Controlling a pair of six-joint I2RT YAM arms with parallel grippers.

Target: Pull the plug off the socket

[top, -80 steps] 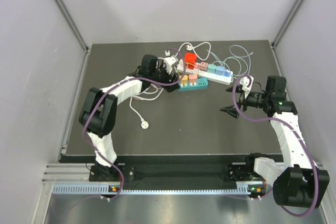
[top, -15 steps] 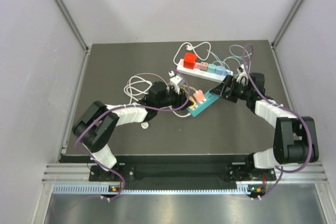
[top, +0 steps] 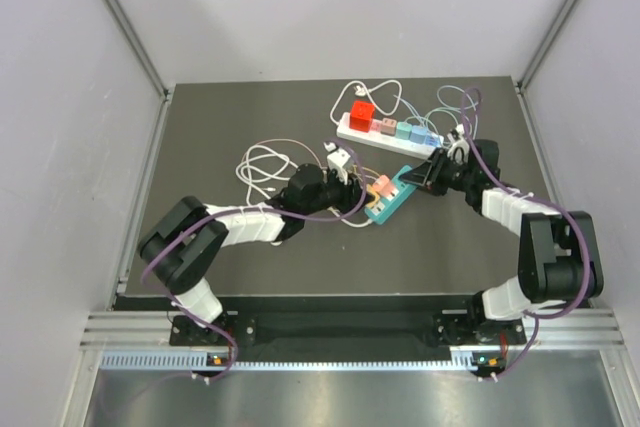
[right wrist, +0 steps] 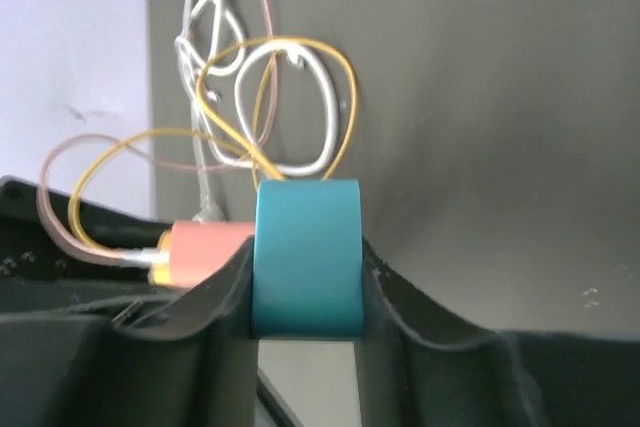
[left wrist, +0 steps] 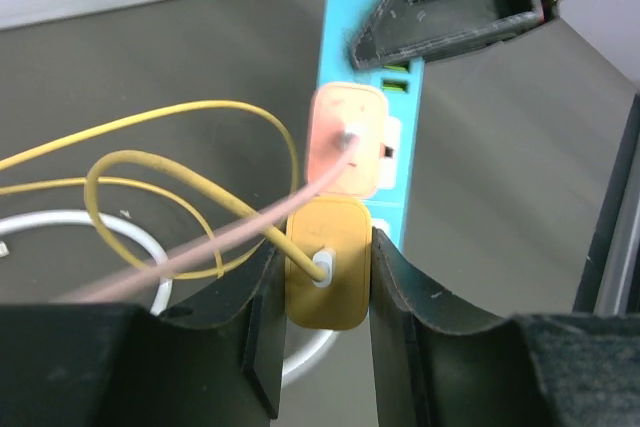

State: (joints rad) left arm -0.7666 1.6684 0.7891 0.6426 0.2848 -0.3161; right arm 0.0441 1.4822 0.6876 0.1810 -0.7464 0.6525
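A teal socket strip (top: 392, 194) is held slanted above mid-table. A pink plug (left wrist: 346, 137) and a yellow plug (left wrist: 328, 265) stand side by side on it, each with a cable of its own colour. My left gripper (left wrist: 325, 247) is shut on the yellow plug, one finger on each side; from above it (top: 352, 197) sits at the strip's lower-left end. My right gripper (right wrist: 305, 267) is shut on the strip's other end (right wrist: 305, 257), and from above it (top: 418, 175) sits at the upper right. The pink plug (right wrist: 205, 247) shows just beyond its left finger.
A white power strip (top: 388, 133) carrying a red plug and several pastel ones lies at the back. Loose white cable coils (top: 262, 162) lie behind my left arm, and a white adapter (top: 338, 158) sits by the left wrist. More cables loop at the back right (top: 455, 102).
My right gripper has closed onto the far end of the teal strip. The left gripper has closed on the yellow plug and shifted slightly with the strip.
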